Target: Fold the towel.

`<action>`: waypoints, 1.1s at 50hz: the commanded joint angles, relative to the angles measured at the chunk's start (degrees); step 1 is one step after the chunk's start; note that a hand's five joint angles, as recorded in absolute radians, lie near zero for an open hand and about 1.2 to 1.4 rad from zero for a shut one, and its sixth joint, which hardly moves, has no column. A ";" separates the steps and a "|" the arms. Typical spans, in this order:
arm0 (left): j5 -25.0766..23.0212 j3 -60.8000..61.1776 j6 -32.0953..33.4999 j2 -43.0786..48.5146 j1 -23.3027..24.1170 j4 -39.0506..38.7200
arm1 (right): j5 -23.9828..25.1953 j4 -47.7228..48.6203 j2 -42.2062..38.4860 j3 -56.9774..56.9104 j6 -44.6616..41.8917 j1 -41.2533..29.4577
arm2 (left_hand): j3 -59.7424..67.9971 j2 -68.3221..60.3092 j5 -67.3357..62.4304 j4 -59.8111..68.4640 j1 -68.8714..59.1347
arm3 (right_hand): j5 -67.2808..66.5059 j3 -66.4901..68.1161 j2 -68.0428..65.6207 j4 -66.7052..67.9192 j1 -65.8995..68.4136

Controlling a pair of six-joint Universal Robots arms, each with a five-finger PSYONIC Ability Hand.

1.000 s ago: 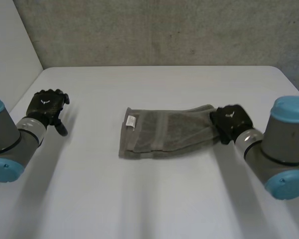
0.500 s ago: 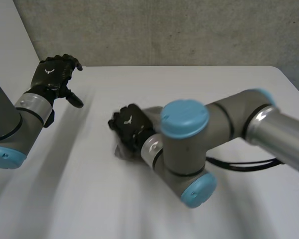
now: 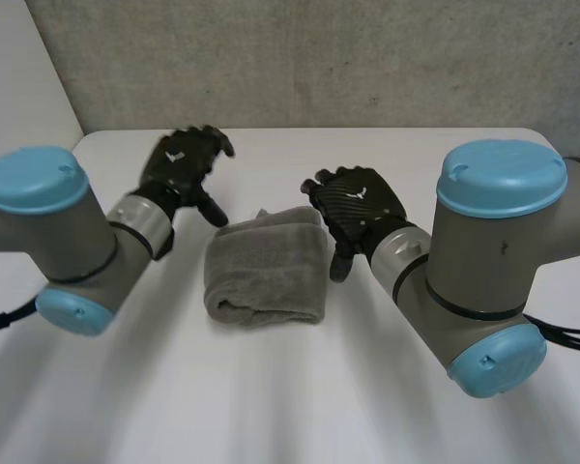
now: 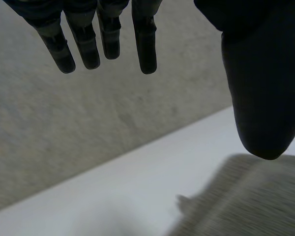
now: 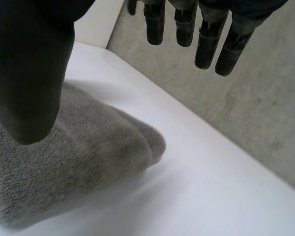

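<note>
While the folded towel [image 3: 267,266] lies between them, left hand [image 3: 179,164] and right hand [image 3: 358,208] spread empty fingers [image 4: 146,46].

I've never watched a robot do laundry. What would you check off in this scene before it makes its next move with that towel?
1. The left hand holds no cloth: ok, its fingers are straight and empty, beside the towel.
2. The right hand holds no cloth: ok, its fingers are relaxed and empty at the towel's other side.
3. The right hand is clear of the towel: cannot tell, its thumb is very close to the edge.
4. The towel is folded over: ok, it lies as a compact bundle.
5. The fold is tidy: not ok, the far edge looks lumpy and uneven.
6. The towel is wholly on the table: ok.
</note>
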State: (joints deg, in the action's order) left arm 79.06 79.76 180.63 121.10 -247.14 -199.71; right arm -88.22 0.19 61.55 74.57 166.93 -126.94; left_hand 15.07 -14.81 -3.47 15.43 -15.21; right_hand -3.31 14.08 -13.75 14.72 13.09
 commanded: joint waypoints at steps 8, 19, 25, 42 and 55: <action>-0.05 10.32 0.78 0.28 2.37 3.19 | 3.23 0.24 -11.54 -3.81 10.35 0.46 | -1.66 1.40 0.06 -2.02 1.80 | 3.31 -4.08 3.75 -4.72 -3.09; 0.39 9.88 10.54 6.34 2.19 2.40 | 4.29 -1.77 -20.33 -11.72 15.27 0.46 | -1.83 1.57 0.23 -2.19 1.97 | 3.31 -4.08 3.75 -4.72 -3.09; 1.97 8.04 10.80 3.72 2.19 2.92 | 4.11 -2.57 -16.73 -11.99 15.18 0.46 | -1.83 1.57 0.23 -2.19 1.97 | 3.31 -4.08 3.75 -4.72 -3.09; 5.83 -3.37 2.55 -16.68 1.49 9.41 | -9.15 -9.86 8.48 -13.13 6.32 7.22 | -2.00 1.73 0.40 -2.36 2.14 | 3.31 -4.08 3.75 -4.72 -3.09; 9.97 -11.73 -6.59 -17.48 -0.36 26.81 | -10.57 -11.01 12.19 -13.39 4.90 13.38 | -3.51 3.25 1.91 -3.87 3.65 | 3.31 -4.08 3.75 -4.72 -3.09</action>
State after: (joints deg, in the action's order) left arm 88.24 70.44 177.48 103.32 -246.82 -179.68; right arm -99.07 -10.05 73.73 61.44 170.92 -114.93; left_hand 15.07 -14.80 -3.42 15.42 -15.21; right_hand -3.31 14.08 -13.74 14.70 12.86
